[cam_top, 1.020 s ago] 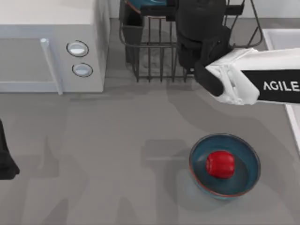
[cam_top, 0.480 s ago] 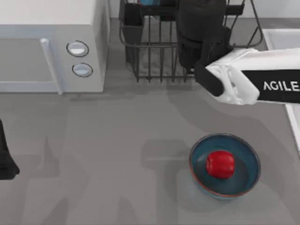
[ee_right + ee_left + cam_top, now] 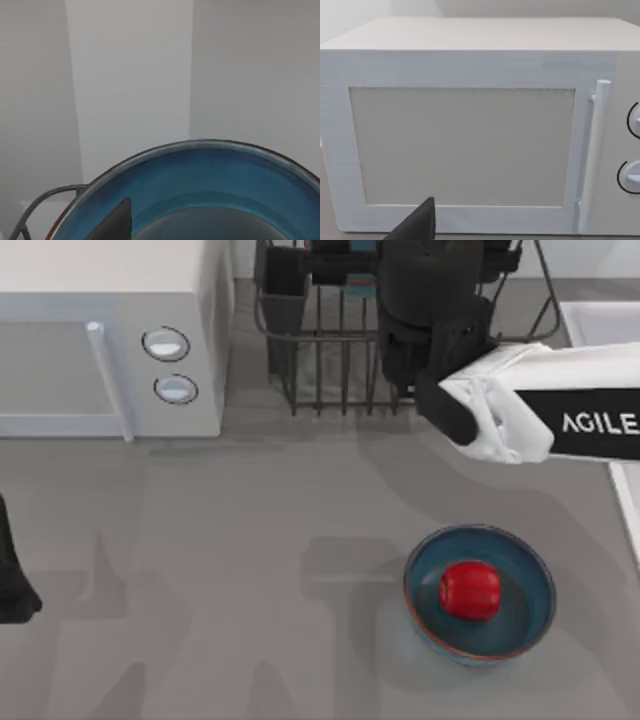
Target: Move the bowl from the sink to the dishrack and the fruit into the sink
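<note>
Teal-blue glaze with a thin orange-red rim: that is the bowl (image 3: 200,190) you see up close in the right wrist view, sitting directly beneath the right claw (image 3: 430,300), with a curved wire of the dishrack (image 3: 330,350) at its edge. From above, your right arm reaches in from the tabletop's right side and its dark wrist hangs over the dishrack at the far edge; small patches of the same blue show between the rack's upright bars. One dark fingertip (image 3: 112,222) lies over the bowl's inner wall (the other is out of sight), so you cannot tell from these views how far the right claw is spread or whether it has hold of the bowl.

The black cutlery cup (image 3: 283,285) stands at the rack's left corner. A second bowl (image 3: 480,595), alike in colour, rests on the grey tabletop (image 3: 250,570) near the front right, with the red fruit (image 3: 470,590) lying inside it, roughly at its centre. The sink (image 3: 600,325) shows as a pale raised rim at the right edge, partly covered by the right arm.

Your left arm is parked at the tabletop's left edge; the left claw (image 3: 12,585) faces the white microwave (image 3: 470,125) door, handle and two knobs. Its opening cannot be judged either.
</note>
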`<action>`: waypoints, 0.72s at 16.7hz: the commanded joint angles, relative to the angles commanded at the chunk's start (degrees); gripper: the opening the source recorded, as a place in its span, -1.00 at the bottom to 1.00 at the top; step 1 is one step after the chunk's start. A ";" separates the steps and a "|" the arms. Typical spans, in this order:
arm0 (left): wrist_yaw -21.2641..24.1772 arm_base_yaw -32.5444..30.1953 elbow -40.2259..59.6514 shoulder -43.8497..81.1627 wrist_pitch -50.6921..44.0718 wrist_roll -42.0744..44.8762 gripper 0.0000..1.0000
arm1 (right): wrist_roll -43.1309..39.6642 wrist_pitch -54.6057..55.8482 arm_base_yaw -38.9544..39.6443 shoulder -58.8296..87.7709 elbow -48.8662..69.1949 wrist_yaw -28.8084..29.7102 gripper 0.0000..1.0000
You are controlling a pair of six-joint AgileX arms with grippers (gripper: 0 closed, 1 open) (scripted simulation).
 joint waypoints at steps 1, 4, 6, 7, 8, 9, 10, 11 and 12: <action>0.00 0.00 0.00 0.00 0.00 0.00 1.00 | 0.00 0.00 0.00 0.00 0.00 0.00 1.00; 0.00 0.00 0.00 0.00 0.00 0.00 1.00 | 0.00 0.00 0.00 0.00 0.00 0.00 1.00; 0.00 0.00 0.00 0.00 0.00 0.00 1.00 | 0.00 -0.01 0.16 -0.02 0.01 0.00 1.00; 0.00 0.00 0.00 0.00 0.00 0.00 1.00 | 0.00 -0.11 -0.12 -0.59 -0.50 -0.45 1.00; 0.00 0.00 0.00 0.00 0.00 0.00 1.00 | 0.01 -0.31 -0.65 -1.76 -1.58 -1.33 1.00; 0.00 0.00 0.00 0.00 0.00 0.00 1.00 | 0.03 -0.62 -1.40 -3.54 -3.24 -2.61 1.00; 0.00 0.00 0.00 0.00 0.00 0.00 1.00 | 0.06 -1.09 -2.34 -5.92 -5.48 -4.24 1.00; 0.00 0.00 0.00 0.00 0.00 0.00 1.00 | 0.10 -1.74 -3.45 -8.89 -8.27 -6.15 1.00; 0.00 0.00 0.00 0.00 0.00 0.00 1.00 | 0.16 -2.59 -4.70 -12.45 -11.50 -8.30 1.00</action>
